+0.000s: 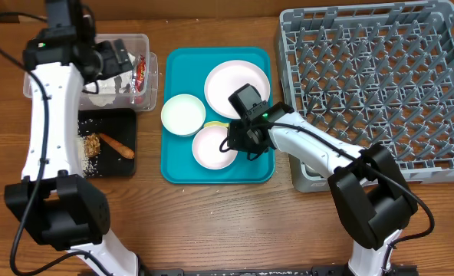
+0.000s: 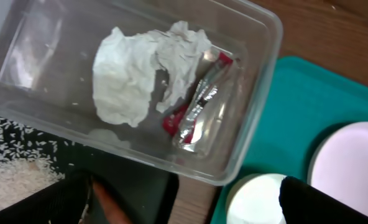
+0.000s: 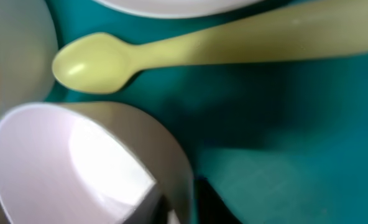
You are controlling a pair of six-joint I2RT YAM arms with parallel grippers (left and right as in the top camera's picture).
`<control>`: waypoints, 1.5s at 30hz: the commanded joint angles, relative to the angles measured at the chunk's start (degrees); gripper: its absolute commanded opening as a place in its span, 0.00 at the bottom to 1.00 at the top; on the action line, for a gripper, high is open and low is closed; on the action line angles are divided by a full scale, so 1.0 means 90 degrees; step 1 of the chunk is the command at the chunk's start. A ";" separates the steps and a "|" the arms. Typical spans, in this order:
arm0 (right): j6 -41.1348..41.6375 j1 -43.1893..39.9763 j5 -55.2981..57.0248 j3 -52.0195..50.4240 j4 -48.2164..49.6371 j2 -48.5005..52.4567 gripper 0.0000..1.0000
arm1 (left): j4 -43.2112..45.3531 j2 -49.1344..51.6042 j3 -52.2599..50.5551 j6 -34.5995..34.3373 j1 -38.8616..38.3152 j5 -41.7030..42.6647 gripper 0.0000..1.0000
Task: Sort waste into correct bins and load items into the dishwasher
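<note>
The clear tub (image 1: 152, 54) holds crumpled white paper (image 2: 140, 74) and a red foil wrapper (image 2: 199, 106). The black tray (image 1: 127, 123) holds a carrot-like stick (image 1: 118, 145), a brown lump (image 1: 93, 144) and rice (image 2: 16, 155). My left gripper (image 2: 190, 205) hangs open and empty over the tub's near edge. On the teal tray (image 1: 173, 165) lie a plate (image 1: 237, 86), a white bowl (image 1: 183, 115), a pink bowl (image 1: 212, 147) and a yellow spoon (image 3: 202, 53). My right gripper (image 3: 178, 205) straddles the pink bowl's rim (image 3: 171, 162), one finger inside and one outside. No cup is in view.
The grey dish rack (image 1: 380, 84) stands at the right with nothing in it. A grey-white part (image 1: 311, 172) sits at its front left corner. Bare wood table (image 1: 235, 222) lies in front of the trays.
</note>
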 commanded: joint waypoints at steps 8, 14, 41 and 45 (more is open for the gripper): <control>-0.0029 0.0007 0.0427 0.0323 -0.0554 -0.0670 0.04 | 0.0024 0.0015 0.0136 -0.0107 0.0024 0.0007 1.00; -0.0245 -0.0007 0.2237 0.0976 -0.1644 -0.1936 0.04 | 0.0022 0.0015 0.0136 -0.0107 0.0024 0.0010 1.00; -0.7842 -0.1892 0.8055 0.0984 0.5918 0.0546 0.09 | 0.0022 0.0015 0.0136 -0.0107 0.0024 0.0007 1.00; -0.8157 -0.1892 0.8094 0.0984 0.6035 0.0937 0.09 | 0.0024 0.0015 0.0136 -0.0107 0.0024 0.0010 1.00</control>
